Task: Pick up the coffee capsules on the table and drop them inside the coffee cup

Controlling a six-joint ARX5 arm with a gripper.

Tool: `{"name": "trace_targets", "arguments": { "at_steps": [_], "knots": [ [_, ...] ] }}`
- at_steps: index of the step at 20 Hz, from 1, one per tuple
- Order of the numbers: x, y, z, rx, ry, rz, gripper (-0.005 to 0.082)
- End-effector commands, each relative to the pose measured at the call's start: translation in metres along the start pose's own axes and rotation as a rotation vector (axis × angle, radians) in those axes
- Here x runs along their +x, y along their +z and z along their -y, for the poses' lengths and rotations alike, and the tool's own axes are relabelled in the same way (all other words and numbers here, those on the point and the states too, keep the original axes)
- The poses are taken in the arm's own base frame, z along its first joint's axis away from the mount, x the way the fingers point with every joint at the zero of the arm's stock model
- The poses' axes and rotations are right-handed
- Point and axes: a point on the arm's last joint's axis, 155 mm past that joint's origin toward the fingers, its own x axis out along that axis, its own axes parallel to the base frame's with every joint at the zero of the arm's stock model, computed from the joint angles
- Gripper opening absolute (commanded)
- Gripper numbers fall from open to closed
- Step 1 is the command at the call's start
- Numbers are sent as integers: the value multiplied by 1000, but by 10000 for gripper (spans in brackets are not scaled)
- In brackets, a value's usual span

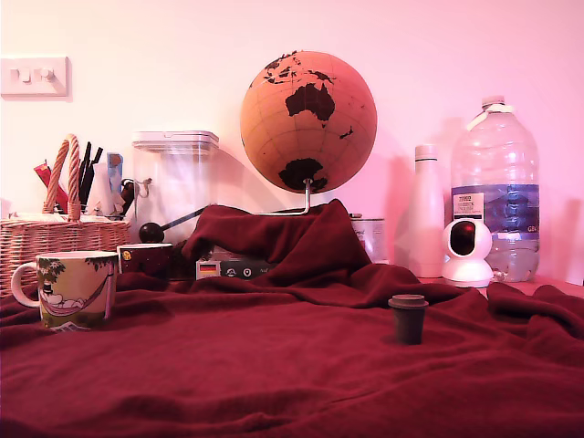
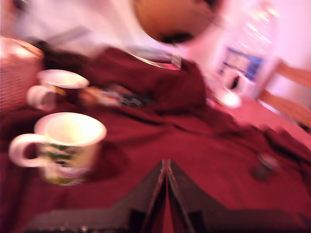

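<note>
**One capsule, two mugs, tool empty**

One desk [image 1: 274,383], covered in a dark red fleece cloth with folds. Far side, exterior view: one cork globe [image 1: 308,120], one big water bottle [image 1: 495,187] at far right, one clear lidded canister [image 1: 175,182], one white bottle [image 1: 426,212], one wicker basket [image 1: 55,233] at far left, one small white camera [image 1: 466,251].

One tool [image 2: 166,167], seen in the wrist view only: fingers pressed together tip to tip, nothing between them, above bare cloth. View is blurred.

Two mugs. One cream coffee cup [image 1: 71,287] with tree print stands upright at near left in the exterior view, handle to the left. One dark red mug [image 1: 146,259] stands just behind it, farther back.

One coffee capsule [image 1: 408,318], dark, rim up, stands on the cloth at right in the exterior view, well apart from the cup.
</note>
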Motion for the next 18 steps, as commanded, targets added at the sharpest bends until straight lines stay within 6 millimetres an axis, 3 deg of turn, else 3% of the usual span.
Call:
{"name": "trace_targets", "arguments": {
  "at_steps": [1, 10, 18],
  "knots": [
    [4, 9, 12, 34, -43, -1, -19],
    [24, -13, 55, 167, -189, -72, -19],
    [33, -35, 75, 227, -246, -136, -19]
  ]
}}
